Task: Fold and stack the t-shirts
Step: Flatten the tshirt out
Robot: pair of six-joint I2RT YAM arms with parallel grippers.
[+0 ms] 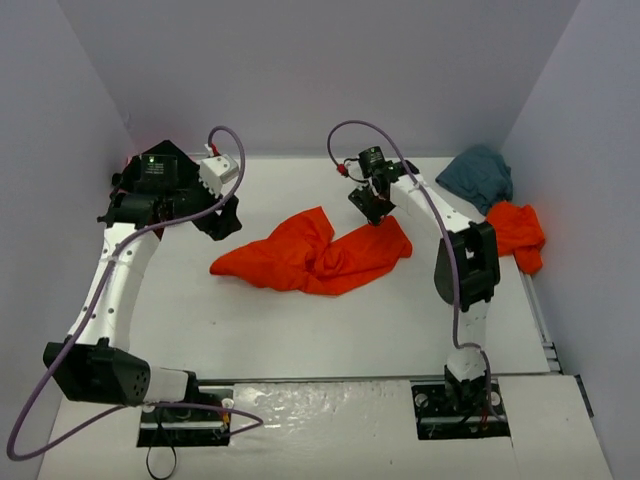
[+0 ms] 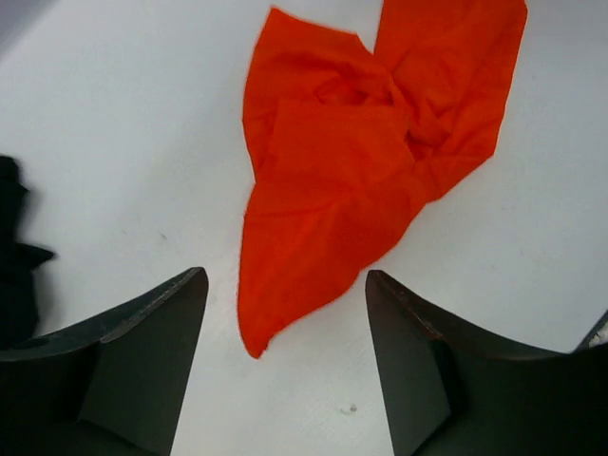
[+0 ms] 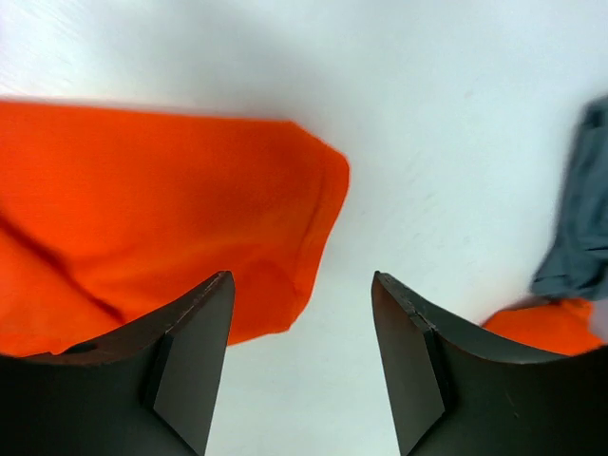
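Top view: crumpled bright orange-red cloth t-shirt (image 1: 315,255) mid-frame on the white table (image 1: 300,330). Second orange-red t-shirt (image 1: 518,235) touching teal-grey t-shirt (image 1: 478,175) at right.

Left wrist: left gripper (image 2: 285,285) spread wide, empty, above the shirt's tip; black cloth t-shirt (image 2: 17,275) cut off at left edge.

Right wrist: right gripper (image 3: 302,285) likewise parted and empty; shirt corner blurred, partly hidden behind a finger.

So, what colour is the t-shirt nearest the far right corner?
The t-shirt is teal-grey; top external view shows it best.
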